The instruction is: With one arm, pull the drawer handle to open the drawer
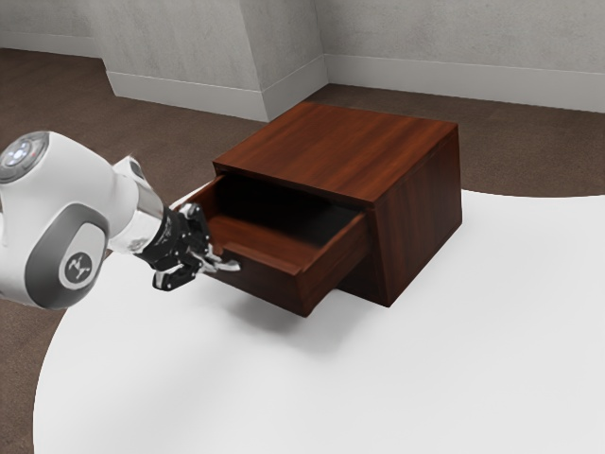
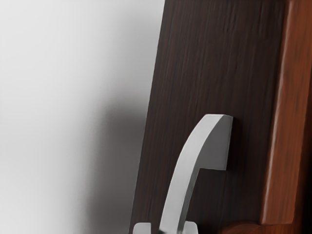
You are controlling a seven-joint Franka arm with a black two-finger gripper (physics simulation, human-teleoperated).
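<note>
A dark red-brown wooden cabinet (image 1: pixel 397 180) stands on the white table (image 1: pixel 425 378). Its single drawer (image 1: pixel 293 257) is pulled well out toward the exterior view's left, and its hollow inside is in shadow. My black gripper (image 1: pixel 202 253) is at the drawer's front face, shut on the silver drawer handle (image 1: pixel 227 263), which pokes out between the fingers. In the wrist view the curved silver handle (image 2: pixel 197 165) rises from just under my hand to its mount on the dark drawer front (image 2: pixel 214 63).
The table is round-edged, and brown floor (image 1: pixel 113 132) lies beyond its rim on the exterior view's left and behind the cabinet. A grey wall with a white skirting board (image 1: pixel 198 95) runs along the back. Open white tabletop stretches in front of the drawer.
</note>
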